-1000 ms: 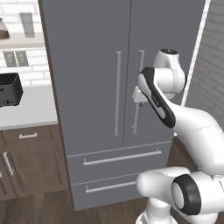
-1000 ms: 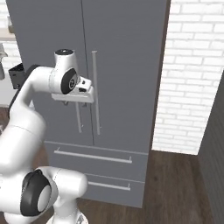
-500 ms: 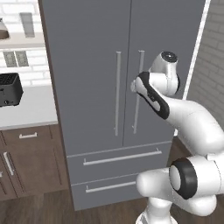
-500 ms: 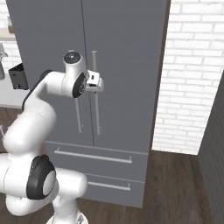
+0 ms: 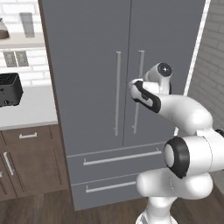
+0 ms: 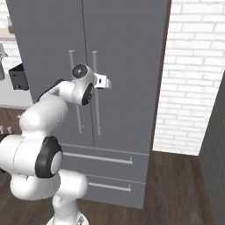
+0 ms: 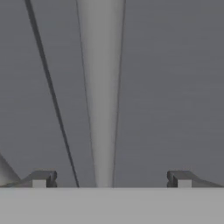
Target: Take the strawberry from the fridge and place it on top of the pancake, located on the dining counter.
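We are facing the fridge, a tall matte grey French-door unit whose two doors are standing shut, with two drawers stacked below them. Our arm is reaching up and forward so that the hand is sitting right at the seam between the doors, level with the upper half of the two long thin bar handles. In the right base view our gripper is pointing toward the right-hand door, just beside the right handle. In the hand view that handle is running as a pale vertical bar straight up the middle, and it is lying between our two fingers, which are showing as small dark tips at the bottom, one on either side of it. The fingers are spread wide apart and are gripping nothing; we cannot tell whether they are touching the bar. The dark line of the door seam is slanting just to the left of the handle. In the left base view the left handle is standing clear beside the arm. To the left of the fridge, a white countertop over brown wooden cabinets is carrying a black toaster. A white brick wall is standing to the right of the fridge.
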Robot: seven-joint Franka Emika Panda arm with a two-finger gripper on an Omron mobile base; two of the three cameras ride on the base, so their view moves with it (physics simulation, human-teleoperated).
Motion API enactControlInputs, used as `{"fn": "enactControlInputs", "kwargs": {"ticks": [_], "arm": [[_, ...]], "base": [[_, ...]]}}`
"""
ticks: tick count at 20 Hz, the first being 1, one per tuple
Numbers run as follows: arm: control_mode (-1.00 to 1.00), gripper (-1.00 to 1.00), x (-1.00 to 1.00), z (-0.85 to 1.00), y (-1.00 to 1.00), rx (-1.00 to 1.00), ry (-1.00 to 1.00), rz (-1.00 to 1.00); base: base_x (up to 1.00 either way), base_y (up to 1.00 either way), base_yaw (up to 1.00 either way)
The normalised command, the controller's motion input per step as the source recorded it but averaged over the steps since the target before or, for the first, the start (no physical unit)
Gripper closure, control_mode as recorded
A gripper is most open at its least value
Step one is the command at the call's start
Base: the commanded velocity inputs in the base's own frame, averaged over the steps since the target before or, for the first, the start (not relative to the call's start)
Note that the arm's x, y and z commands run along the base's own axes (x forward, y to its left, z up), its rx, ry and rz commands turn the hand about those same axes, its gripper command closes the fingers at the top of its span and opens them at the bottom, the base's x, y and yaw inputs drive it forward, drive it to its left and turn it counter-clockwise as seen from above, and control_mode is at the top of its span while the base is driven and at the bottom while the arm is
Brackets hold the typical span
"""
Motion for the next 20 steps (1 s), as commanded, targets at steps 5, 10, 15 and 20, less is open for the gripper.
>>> {"fn": "enactControlInputs", "kwargs": {"ticks": [5,10,15,20], "arm": [[-1.0,-1.0,0.56,0.0,0.02,0.0,0.0,-0.02],[-1.0,-1.0,0.66,0.0,0.0,0.0,0.0,-0.01],[-1.0,-1.0,0.53,0.0,0.0,0.0,-0.07,0.0],[-1.0,1.0,0.42,0.0,0.0,0.0,-0.04,0.0]], "base": [[0.0,0.0,0.0],[0.0,0.0,0.0],[0.0,0.0,0.0],[0.0,0.0,0.0]]}}
